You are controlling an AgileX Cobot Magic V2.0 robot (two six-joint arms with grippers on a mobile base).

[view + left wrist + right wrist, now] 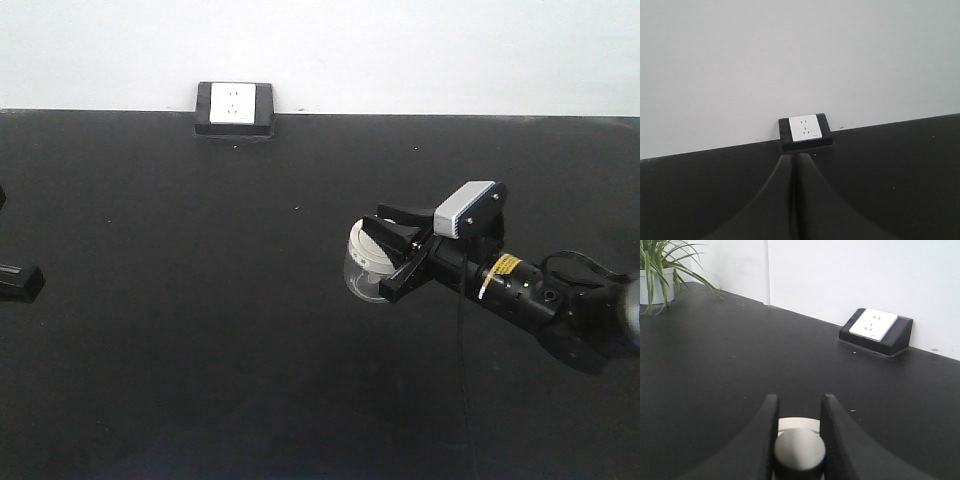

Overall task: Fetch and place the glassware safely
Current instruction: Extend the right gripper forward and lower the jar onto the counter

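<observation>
The glassware, a small clear glass jar (357, 278) with a cream-white lid (366, 246), is at centre right of the black table (200, 300). My right gripper (388, 254) reaches in from the right and is shut on the lid's knob. In the right wrist view the two black fingers (765, 430) press on either side of the round knob (799, 452), with the lid (798, 424) showing beyond it. I cannot tell whether the jar rests on the table. My left gripper (795, 158) is shut and empty; only a part shows at the far left edge (20, 282).
A black box with a white socket plate (234, 108) stands at the table's back edge against the white wall; it also shows in the left wrist view (805, 130) and the right wrist view (876, 330). A potted plant (657, 270) stands far left.
</observation>
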